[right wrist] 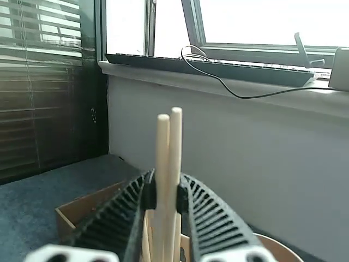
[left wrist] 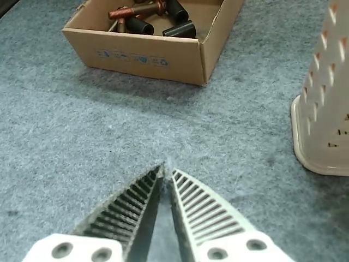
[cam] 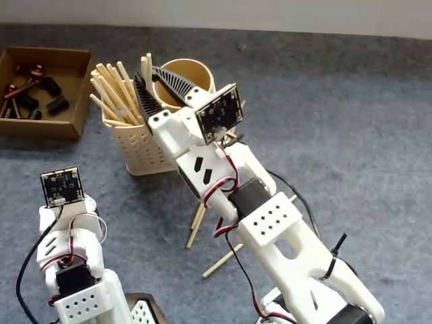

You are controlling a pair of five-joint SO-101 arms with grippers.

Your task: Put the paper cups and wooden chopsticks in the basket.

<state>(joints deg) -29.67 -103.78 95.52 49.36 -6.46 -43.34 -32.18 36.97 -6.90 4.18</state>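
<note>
A white perforated basket [cam: 145, 154] stands on the grey carpet with several wooden chopsticks [cam: 111, 91] and a paper cup [cam: 192, 69] upright in it. My right gripper [cam: 146, 73] hovers over the basket's top, shut on two chopsticks [right wrist: 168, 158] that stick up between its fingers. The paper cup's rim [right wrist: 272, 244] lies just beyond it. A few more chopsticks [cam: 198, 224] [cam: 223, 260] lie on the carpet under the right arm. My left gripper [left wrist: 165, 170] is shut and holds nothing, low over the carpet, with the basket [left wrist: 326, 114] off to one side.
A cardboard box [cam: 42, 91] [left wrist: 152, 52] of bolts and black parts sits at the far left. The left arm [cam: 67, 229] stands at the near left. Open carpet stretches to the right of the basket.
</note>
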